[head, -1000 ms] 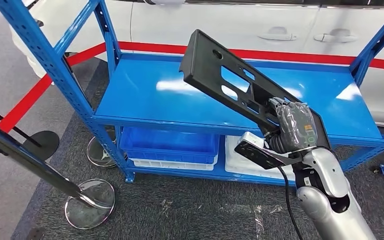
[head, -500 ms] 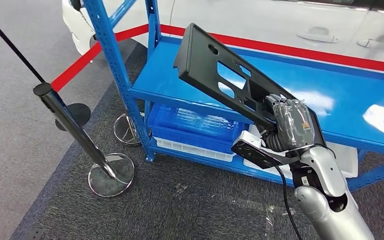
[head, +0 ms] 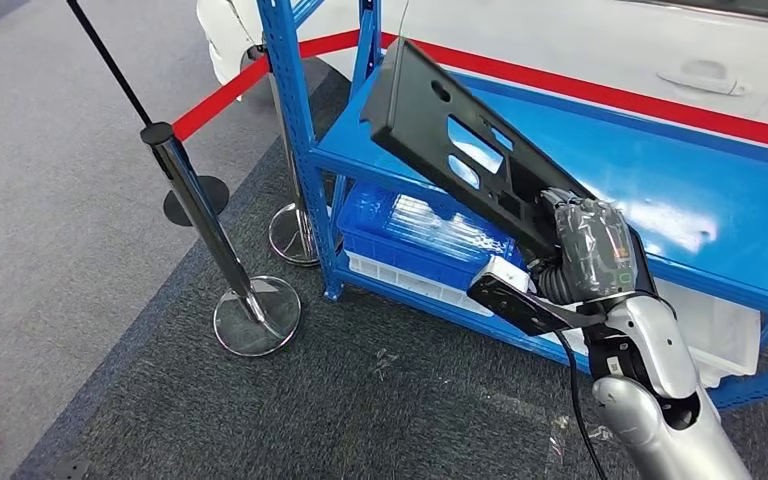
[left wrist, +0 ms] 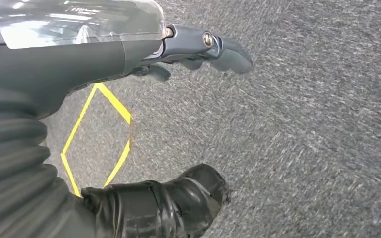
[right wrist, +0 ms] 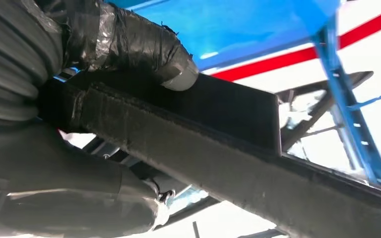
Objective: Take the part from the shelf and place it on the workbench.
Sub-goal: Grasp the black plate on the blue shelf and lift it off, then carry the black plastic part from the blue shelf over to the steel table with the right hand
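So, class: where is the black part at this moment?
In the head view, the black part is gripped by the right hand and held tilted in the air above the blue shelf, right of the chrome post.

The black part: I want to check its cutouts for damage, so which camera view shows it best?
The head view: the black part shows nearly whole there, cutouts included, held up in the right hand over the blue shelf. The right wrist view gives a close look at one edge under the thumb. The left wrist view looks at grey floor.
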Controlling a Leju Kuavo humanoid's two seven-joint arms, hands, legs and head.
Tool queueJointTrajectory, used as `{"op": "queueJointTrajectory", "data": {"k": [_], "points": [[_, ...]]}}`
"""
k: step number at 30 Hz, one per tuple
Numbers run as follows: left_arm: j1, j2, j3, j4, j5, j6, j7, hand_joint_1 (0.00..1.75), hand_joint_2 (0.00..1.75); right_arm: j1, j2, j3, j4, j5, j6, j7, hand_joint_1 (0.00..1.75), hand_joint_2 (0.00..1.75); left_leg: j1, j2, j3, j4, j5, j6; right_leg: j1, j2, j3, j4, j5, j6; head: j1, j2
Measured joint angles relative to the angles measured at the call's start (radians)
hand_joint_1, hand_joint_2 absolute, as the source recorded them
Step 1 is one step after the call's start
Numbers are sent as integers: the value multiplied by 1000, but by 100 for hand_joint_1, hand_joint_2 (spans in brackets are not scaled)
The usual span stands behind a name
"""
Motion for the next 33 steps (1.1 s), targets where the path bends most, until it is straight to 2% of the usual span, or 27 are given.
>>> {"op": "queueJointTrajectory", "data": {"k": [2,4,6,7,8,9,10,11,13,15,16,17,18,19,21,22,23,24,25,26,27,28,29,30,31,32,33], "points": [[2,2,0,0,0,-3,2,0,175,0,0,1,-1,7,-1,10,175,175,1,7,-12,13,-16,-10,-3,-8,-10,-5,13,-12,-1,0],[1,4,0,0,-1,-7,3,0,175,1,1,2,-2,16,-2,19,175,175,2,29,-36,88,-93,-16,-6,-17,-25,-6,28,-28,-7,0],[-2,5,0,0,-3,-11,2,0,175,3,1,3,-4,20,-3,24,175,175,2,44,-61,209,-176,-20,-2,-23,-47,1,41,-36,-11,0],[-3,4,0,0,-4,-13,1,0,175,4,1,3,-4,20,-3,25,175,175,2,46,-65,256,-191,-20,1,-26,-61,5,48,-38,-11,0],[-3,4,0,0,-6,-15,0,0,175,6,1,3,-4,20,-3,26,175,175,2,47,-58,279,-181,-19,3,-28,-76,9,57,-38,-11,0],[-3,5,0,0,-6,-16,-1,0,175,7,1,3,-4,21,-4,27,175,175,1,47,-36,272,-154,-16,6,-30,-91,13,65,-39,-11,0],[-4,5,0,0,-7,-18,-3,0,175,8,1,3,-5,21,-4,27,175,175,-2,48,1,235,-123,-10,8,-31,-106,17,75,-38,-12,0],[-5,8,0,0,-8,-19,-5,0,175,10,1,3,-7,21,-4,27,175,175,-5,49,48,176,-108,-1,10,-31,-119,20,83,-37,-11,0],[-9,13,0,0,-10,-23,-11,0,175,13,1,3,-15,21,-6,29,175,175,-13,53,143,38,-126,11,14,-34,-132,22,99,-32,-10,0],[-11,17,0,0,-12,-24,-16,0,175,16,1,3,-20,22,-7,32,175,175,-19,54,172,-27,-135,17,12,-37,-134,13,121,-23,-12,0],[-11,18,0,0,-13,-25,-18,0,175,19,0,3,-21,23,-7,33,175,175,-17,55,166,-31,-122,21,11,-37,-137,10,128,-17,-13,0],[-10,19,0,0,-14,-26,-19,0,175,22,0,2,-23,25,-8,35,175,175,-15,55,156,-37,-107,26,10,-34,-141,12,120,-10,-14,0],[-10,19,0,0,-15,-28,-19,0,175,25,-1,2,-24,26,-8,36,175,175,-11,57,148,-43,-93,32,9,-29,-148,30,92,-3,-12,0],[-10,19,0,0,-15,-30,-20,0,175,29,-2,2,-25,28,-8,37,175,175,-7,59,138,-47,-80,38,8,-25,-158,68,44,3,-9,0],[-10,18,0,0,-14,-32,-18,0,175,34,-3,1,-27,30,-8,37,175,175,-7,60,105,-41,-57,44,1,-19,-177,183,-55,13,-4,0],[-10,18,0,0,-12,-33,-16,0,175,37,-3,0,-28,34,-8,37,175,175,-6,60,87,-37,-46,43,-3,-19,-182,239,-77,17,-3,0],[-10,18,0,0,-8,-33,-12,0,175,40,-2,1,-29,39,-8,37,175,175,-5,59,69,-33,-36,41,-8,-19,-178,275,-71,22,-3,0],[-10,18,0,0,-3,-33,-7,0,175,40,1,3,-28,47,-10,36,175,175,-3,59,50,-27,-26,38,-13,-19,-162,283,-45,26,-2,0],[-10,19,0,0,3,-33,-1,0,175,36,8,7,-26,58,-13,35,175,175,-1,58,30,-19,-17,32,-17,-19,-129,255,-11,29,-2,0],[-11,20,0,0,9,-33,3,0,175,28,17,14,-22,68,-18,35,175,175,1,57,13,-11,-9,26,-21,-18,-84,200,7,31,-2,0],[-12,23,0,0,12,-33,6,0,175,17,29,23,-18,77,-25,36,175,175,3,57,-2,-3,-1,18,-20,-16,-34,126,5,32,-2,0],[-13,26,0,1,15,-33,8,0,175,7,41,32,-13,83,-32,37,175,175,3,57,-13,1,7,11,-19,-13,7,63,-8,29,-3,0],[-14,30,0,1,15,-33,9,0,175,-1,51,40,-9,87,-38,37,175,175,2,56,-19,3,16,4,-16,-11,30,19,-24,25,-3,0],[-15,33,0,1,16,-33,9,0,175,-6,59,45,-5,89,-42,38,175,175,2,54,-24,1,27,-2,-11,-10,38,-2,-30,20,-4,0],[-14,36,0,1,16,-33,10,0,175,-10,65,50,-1,90,-45,39,175,175,3,51,-27,-3,37,-8,-13,-12,29,-4,-22,11,-4,0],[-12,38,0,1,17,-34,10,0,175,-14,71,54,3,90,-46,39,175,175,4,49,-33,-1,34,-14,-14,-15,20,-6,-12,2,-4,0],[-10,39,0,1,17,-35,11,0,175,-17,76,58,7,90,-47,40,175,175,6,48,-43,14,12,-19,-15,-18,9,-7,0,-9,-6,0]]}}
